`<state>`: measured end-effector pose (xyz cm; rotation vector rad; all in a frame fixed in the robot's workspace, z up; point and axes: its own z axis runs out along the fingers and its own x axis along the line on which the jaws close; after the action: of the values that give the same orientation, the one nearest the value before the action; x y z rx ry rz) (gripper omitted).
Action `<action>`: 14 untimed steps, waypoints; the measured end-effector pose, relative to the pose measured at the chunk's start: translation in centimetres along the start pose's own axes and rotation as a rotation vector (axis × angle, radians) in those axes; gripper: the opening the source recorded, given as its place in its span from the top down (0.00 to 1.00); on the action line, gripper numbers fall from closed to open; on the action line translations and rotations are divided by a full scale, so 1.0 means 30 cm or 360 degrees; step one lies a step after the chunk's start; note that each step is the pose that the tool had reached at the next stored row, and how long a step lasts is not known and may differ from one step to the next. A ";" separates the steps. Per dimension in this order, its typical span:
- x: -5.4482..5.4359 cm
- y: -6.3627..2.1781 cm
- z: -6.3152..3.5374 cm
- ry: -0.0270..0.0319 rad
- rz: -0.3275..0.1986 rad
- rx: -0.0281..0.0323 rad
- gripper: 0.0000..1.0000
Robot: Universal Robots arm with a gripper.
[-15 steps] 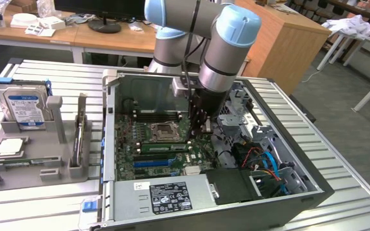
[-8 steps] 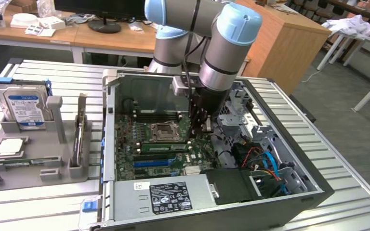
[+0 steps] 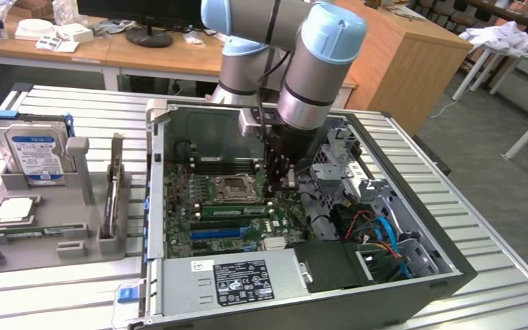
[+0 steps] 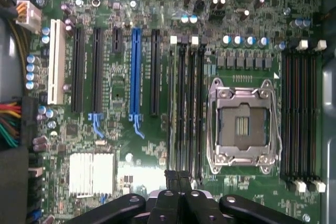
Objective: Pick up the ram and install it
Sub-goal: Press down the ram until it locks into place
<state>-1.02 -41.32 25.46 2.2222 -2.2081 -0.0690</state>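
The pincer (image 4: 178, 178) sits closest to the wrist camera, its two dark fingertips pressed together with nothing between them, hanging just above one end of the memory slots (image 4: 191, 108). The ram (image 4: 170, 103) stands seated on edge in the outermost of those slots, a long, thin green strip running the slot's full length, alongside the black empty ones and near the CPU socket (image 4: 242, 124).

In the exterior view the ram (image 3: 234, 210) shows as a narrow green bar on the motherboard (image 3: 190, 240), just beside the socket (image 3: 230, 185), with the pincer (image 3: 287, 184) lowered into the open computer case (image 3: 411, 275) near its end. This view also takes in the slatted tabletop (image 3: 53, 302), a grey holder (image 3: 62, 227) and the blue-labelled hard drive (image 3: 30, 148) standing in it.
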 end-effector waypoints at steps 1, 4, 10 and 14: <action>0.000 0.006 0.000 -0.00002 0.0000 0.00001 0.89; -0.001 0.026 0.001 -0.00001 0.0000 0.00001 0.89; -0.001 0.074 0.004 -0.00004 0.0000 0.00002 0.89; -0.002 0.115 0.006 -0.00002 0.0000 0.00001 0.89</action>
<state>-4.47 -41.29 25.41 2.2221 -2.2084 -0.0691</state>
